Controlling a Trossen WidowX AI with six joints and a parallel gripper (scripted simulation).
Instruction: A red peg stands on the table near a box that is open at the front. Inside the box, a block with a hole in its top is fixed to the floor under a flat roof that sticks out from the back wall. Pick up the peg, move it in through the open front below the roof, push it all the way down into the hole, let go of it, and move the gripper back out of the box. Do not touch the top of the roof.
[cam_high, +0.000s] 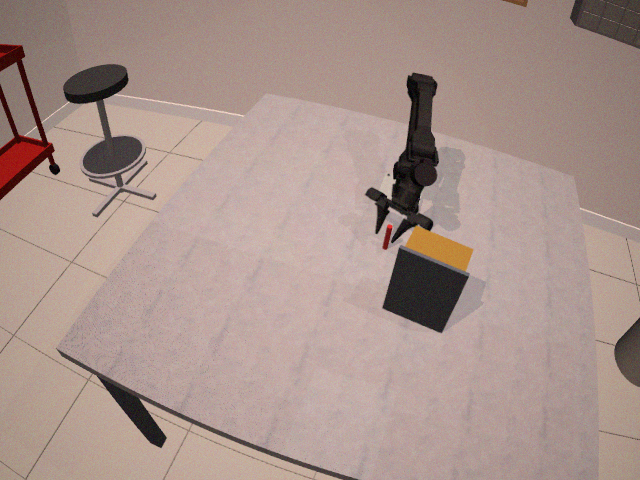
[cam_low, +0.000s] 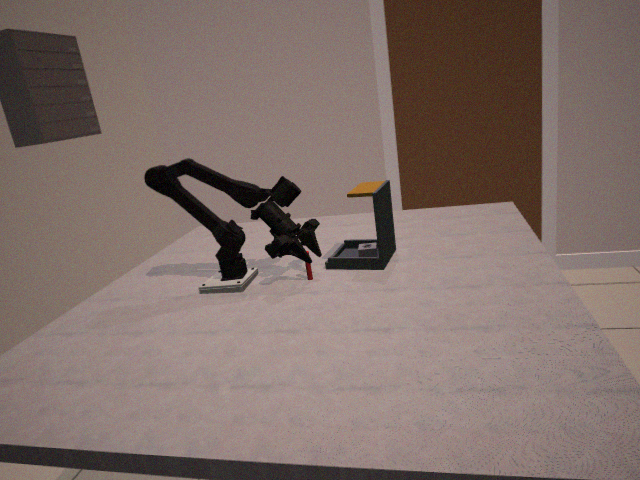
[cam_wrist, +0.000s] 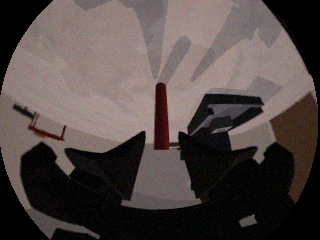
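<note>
The red peg (cam_high: 386, 243) (cam_low: 309, 271) (cam_wrist: 161, 102) stands upright on the table. My gripper (cam_high: 384, 237) (cam_low: 315, 258) (cam_wrist: 162, 134) is partly open and tilted downward. Its fingertips are around the peg's upper end, one on each side; the wrist view shows a gap on both sides of the peg. The dark box (cam_high: 425, 290) (cam_low: 384, 227) (cam_wrist: 235, 99) stands beyond the peg, with its back wall toward the top camera. Its flat orange roof (cam_high: 440, 248) (cam_low: 366, 189) sticks out from the top of that wall. The grey block (cam_low: 368, 252) with a dark hole in its top sits on the box floor below.
The box's low front rim is close to the fingers and the peg in the exterior view. The arm's base plate (cam_low: 222, 288) is on the table (cam_high: 232, 330) (cam_low: 310, 372) behind the gripper. A stool (cam_high: 97, 83) and a red cart (cam_high: 23, 155) stand on the floor, away from the table.
</note>
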